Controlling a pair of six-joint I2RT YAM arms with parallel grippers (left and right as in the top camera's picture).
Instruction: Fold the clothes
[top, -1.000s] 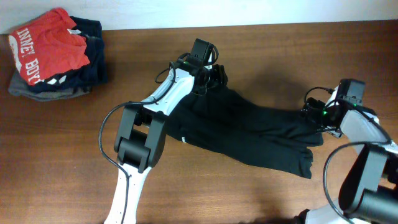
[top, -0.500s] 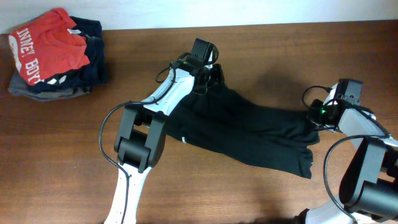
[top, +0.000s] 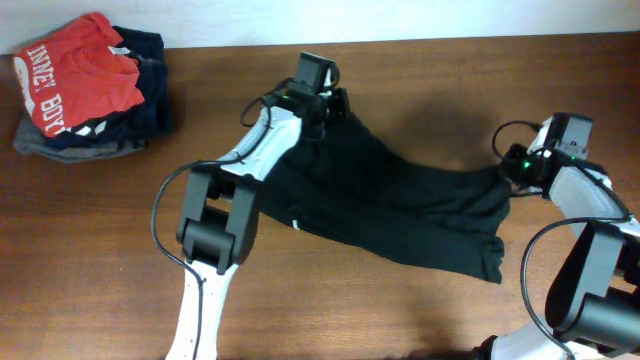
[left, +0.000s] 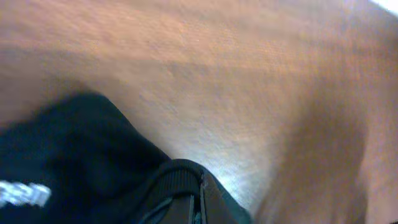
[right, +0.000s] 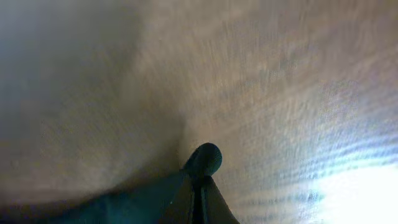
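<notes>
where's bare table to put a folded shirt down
Bare table at the front left, between the folded stack and the left arm. Also the front strip between it and the right arm. Crowded: the middle, under the black top.

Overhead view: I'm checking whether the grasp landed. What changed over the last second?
Both pincers closed on the black top: left pincer at its far-left corner, right pincer at its right end. Both then shifted slightly toward the far edge of the table, tugging the fabric with them. The folded pile stayed put.
</notes>
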